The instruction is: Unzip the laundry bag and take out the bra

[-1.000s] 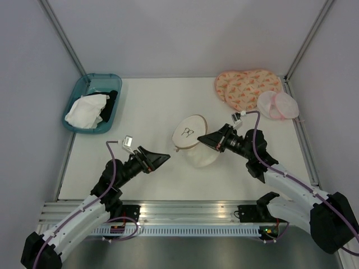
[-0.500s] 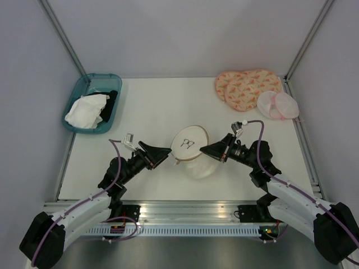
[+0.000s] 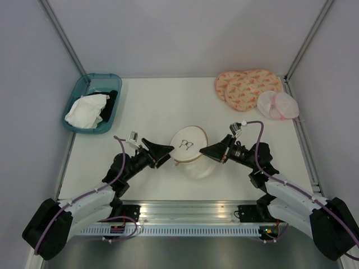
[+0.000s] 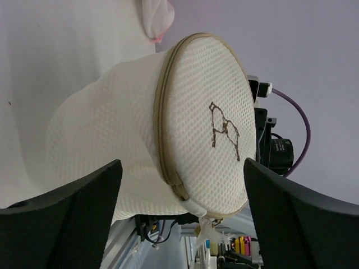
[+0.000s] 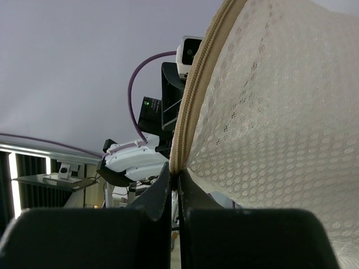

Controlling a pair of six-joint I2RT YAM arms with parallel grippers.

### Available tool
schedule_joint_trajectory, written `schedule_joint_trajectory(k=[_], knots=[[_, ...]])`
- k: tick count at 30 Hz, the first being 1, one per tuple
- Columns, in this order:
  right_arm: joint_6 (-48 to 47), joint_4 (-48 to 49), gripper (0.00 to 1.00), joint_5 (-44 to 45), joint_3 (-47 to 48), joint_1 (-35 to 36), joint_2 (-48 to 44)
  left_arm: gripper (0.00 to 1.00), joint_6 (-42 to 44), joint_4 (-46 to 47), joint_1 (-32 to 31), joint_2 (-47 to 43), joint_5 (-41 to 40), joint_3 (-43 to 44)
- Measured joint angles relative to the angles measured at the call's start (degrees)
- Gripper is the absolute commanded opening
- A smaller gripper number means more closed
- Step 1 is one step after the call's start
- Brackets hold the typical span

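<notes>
At the near middle of the table (image 3: 151, 106), the two arms reach in toward each other, with the laundry bag (image 3: 190, 150) between their tips. The left gripper (image 3: 167, 154) is spread wide. In its wrist view the two dark fingers (image 4: 67, 196) stand well apart on either side of the bag's lower end, and neither visibly touches it. The right gripper (image 3: 203, 151) is pressed together, pinching the bag's tan rim (image 5: 193, 95) at the right edge of the pouch. Its wrist view shows the rim running down into the narrow seam between the fingers (image 5: 151, 216).

The bag is tilted, with its round face and black bra icon (image 3: 188, 144) turned up and toward the far left. Its cream mesh body (image 3: 197, 167) bulges toward the near right.

Farther back on the left stands a teal bin (image 3: 77, 89) holding a white cloth (image 3: 84, 111) and a black cloth (image 3: 112, 100). At the far right lie two overlapping pink-orange patterned pads (image 3: 247, 87) and, just beside them, a pale pink mesh pair (image 3: 277, 105).
</notes>
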Motion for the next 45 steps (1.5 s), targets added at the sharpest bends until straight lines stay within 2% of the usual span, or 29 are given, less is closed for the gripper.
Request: schedule_joint_trajectory(k=[2, 3, 5, 6, 8, 9, 11, 15, 16, 17, 19, 20, 22, 29, 34, 40, 45], knots=[[0.2, 1.6, 0.00, -0.4, -0.4, 0.0, 1.0, 0.80, -0.6, 0.4, 0.0, 0.9, 0.3, 0.5], [0.3, 2.2, 0.00, -0.6, -0.7, 0.0, 1.6, 0.70, -0.9, 0.8, 0.0, 1.6, 0.6, 0.9], [0.4, 3.1, 0.00, -1.0, -1.0, 0.1, 2.6, 0.56, -1.7, 2.1, 0.0, 3.0, 1.4, 1.2], [0.5, 3.6, 0.01, -1.2, -1.2, 0.1, 3.0, 0.43, -1.9, 2.8, 0.0, 3.7, 1.7, 1.2], [0.4, 3.9, 0.00, -1.6, -1.4, 0.2, 3.3, 0.26, -2.5, 3.7, 0.0, 4.8, 2.0, 1.3], [0.2, 3.9, 0.00, -1.7, -1.5, 0.3, 3.3, 0.11, -2.9, 4.0, 0.0, 5.3, 2.3, 1.3], [-1.1, 2.6, 0.00, -1.7, -1.4, 0.3, 3.0, 0.02, -3.3, 4.4, 0.0, 5.8, 2.8, 1.3], [-7.8, -7.8, 0.00, 0.3, 0.1, 0.3, 0.4, 0.02, -3.4, 4.5, 0.1, 5.4, 2.7, 1.3], [-9.6, -10.8, 0.03, 1.2, 1.0, 0.3, 0.0, 0.02, -3.4, 4.2, 0.1, 4.9, 2.6, 1.3], [-12.2, -14.9, 0.24, 2.3, 2.4, 0.3, -0.5, 0.02, -3.4, 3.6, 0.1, 4.2, 2.3, 1.3], [-17.3, -23.4, 0.46, 6.1, 5.7, 0.5, -1.4, 0.02, -3.3, 1.7, 0.0, 1.9, 1.8, 1.3], [-20.0, -27.2, 0.60, 8.0, 7.4, 0.5, -1.9, 0.02, -3.1, 0.0, 0.0, 0.2, 1.1, 1.3], [-24.1, -32.6, 0.67, 11.5, 9.7, 0.5, -2.7, 0.02, -2.6, -4.5, 0.0, -3.7, -1.3, 1.3], [-32.9, -44.6, 0.69, 19.6, 12.2, 2.4, -4.7, 0.02, -2.2, -21.0, 0.0, -16.7, -16.6, -0.6], [-35.1, -46.1, 0.66, 24.2, 13.1, 11.6, -1.3, 0.02, -2.2, -27.2, -0.6, -17.3, -25.4, -1.7], [-36.7, -46.0, 0.60, 30.2, 19.5, 24.4, 9.8, 0.02, -2.2, -27.6, -1.2, -12.2, -27.6, -1.7], [-37.4, -44.6, 0.56, 34.5, 25.6, 29.6, 18.5, 0.02, -2.2, -27.6, -2.0, -12.5, -28.0, -1.6]])
